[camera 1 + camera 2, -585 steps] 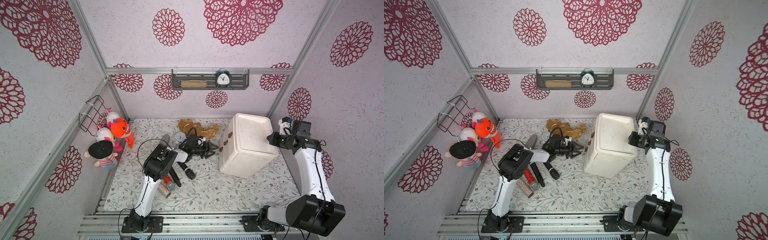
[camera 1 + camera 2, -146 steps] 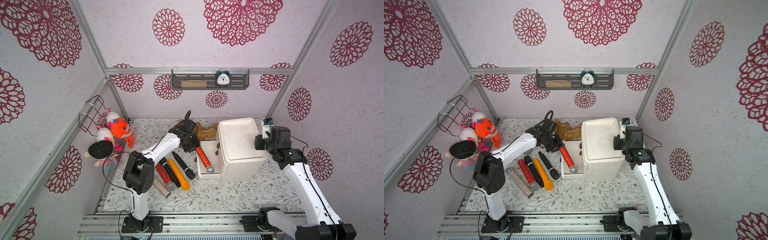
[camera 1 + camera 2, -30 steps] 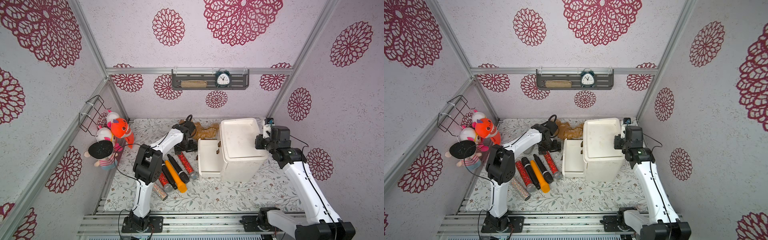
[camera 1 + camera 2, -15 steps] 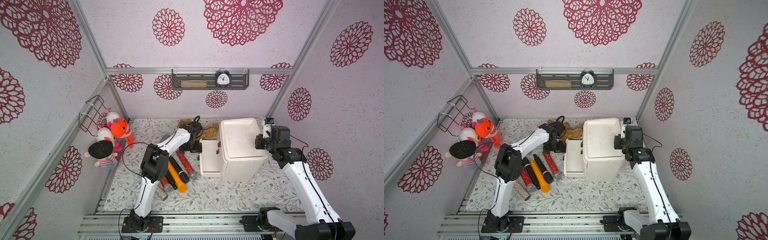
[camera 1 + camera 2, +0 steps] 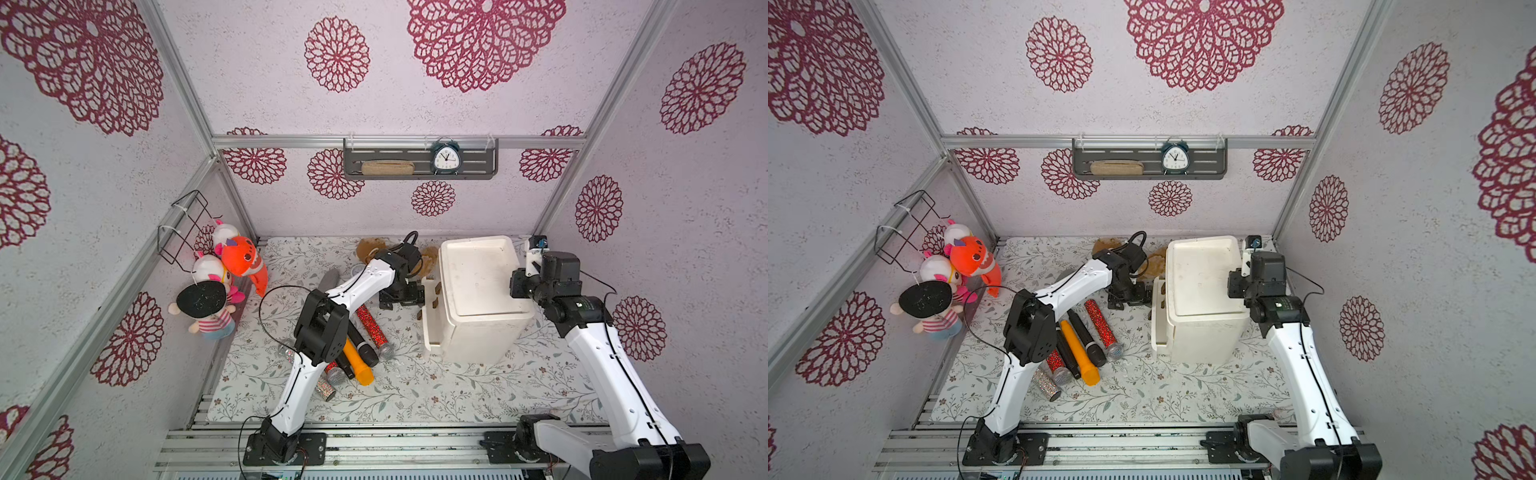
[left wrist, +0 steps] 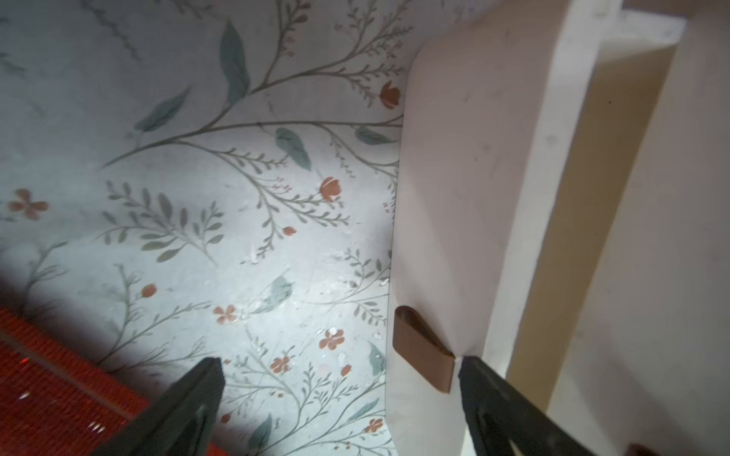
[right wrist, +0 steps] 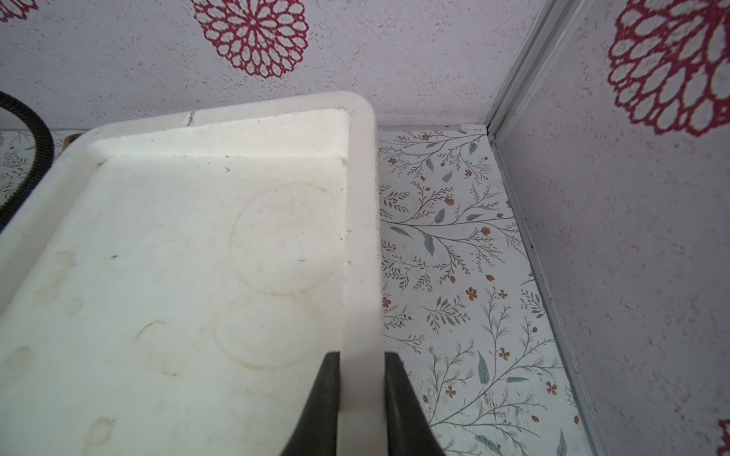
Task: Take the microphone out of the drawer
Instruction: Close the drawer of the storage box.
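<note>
The white drawer cabinet (image 5: 478, 291) (image 5: 1200, 286) stands at the back right, its drawer (image 5: 430, 316) (image 5: 1158, 316) sticking out only a little. A red glitter microphone (image 5: 372, 326) (image 5: 1102, 328) lies on the mat left of it, its red body also at the edge of the left wrist view (image 6: 47, 395). My left gripper (image 5: 405, 297) (image 5: 1129, 297) (image 6: 339, 363) is open at the drawer front (image 6: 454, 177), one finger beside the brown handle (image 6: 422, 351). My right gripper (image 5: 515, 286) (image 5: 1233, 286) (image 7: 361, 359) is shut on the cabinet's top rim (image 7: 361, 237).
Black (image 5: 361, 347), orange (image 5: 357, 365) and silver (image 5: 324, 388) microphones lie in a row near the left arm. Plush toys (image 5: 239, 259) hang at the left wall and a brown plush (image 5: 370, 249) lies at the back. A shelf with a clock (image 5: 444, 160) is on the back wall.
My left gripper has moved right to the drawer front, and the drawer has slid further into the cabinet. The right arm has not moved in the last second.
</note>
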`<state>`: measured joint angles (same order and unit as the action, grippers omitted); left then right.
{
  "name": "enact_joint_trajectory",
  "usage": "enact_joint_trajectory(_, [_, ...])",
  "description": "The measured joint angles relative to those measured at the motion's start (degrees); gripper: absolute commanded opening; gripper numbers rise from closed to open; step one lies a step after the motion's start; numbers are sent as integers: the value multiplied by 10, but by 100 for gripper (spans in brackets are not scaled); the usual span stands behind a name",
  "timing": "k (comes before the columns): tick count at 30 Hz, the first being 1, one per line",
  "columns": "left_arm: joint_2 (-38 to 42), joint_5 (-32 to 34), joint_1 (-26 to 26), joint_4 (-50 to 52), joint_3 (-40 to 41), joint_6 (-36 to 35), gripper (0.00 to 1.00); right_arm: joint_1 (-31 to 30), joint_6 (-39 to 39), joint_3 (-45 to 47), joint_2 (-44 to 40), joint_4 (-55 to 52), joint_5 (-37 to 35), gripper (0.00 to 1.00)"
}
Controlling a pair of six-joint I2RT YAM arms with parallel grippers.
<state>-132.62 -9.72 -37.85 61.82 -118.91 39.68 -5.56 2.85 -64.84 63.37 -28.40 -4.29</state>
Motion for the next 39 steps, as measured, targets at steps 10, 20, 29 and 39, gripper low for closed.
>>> enact_joint_trajectory(10, [-19, -57, -14, -40, -19, 26, 97, 0, 2, 0, 0, 0, 1, 0])
enact_joint_trajectory(20, [21, -54, -5, -56, 52, 37, 97, -2, 2, 0, 0, 0, 0, 0])
enact_joint_trajectory(29, [56, -20, 13, -32, 81, 23, 97, -2, 2, 0, 0, 0, 0, 0])
enact_joint_trajectory(39, [-3, -47, -5, -31, 8, 24, 97, -2, 2, 0, -1, 0, 5, 0])
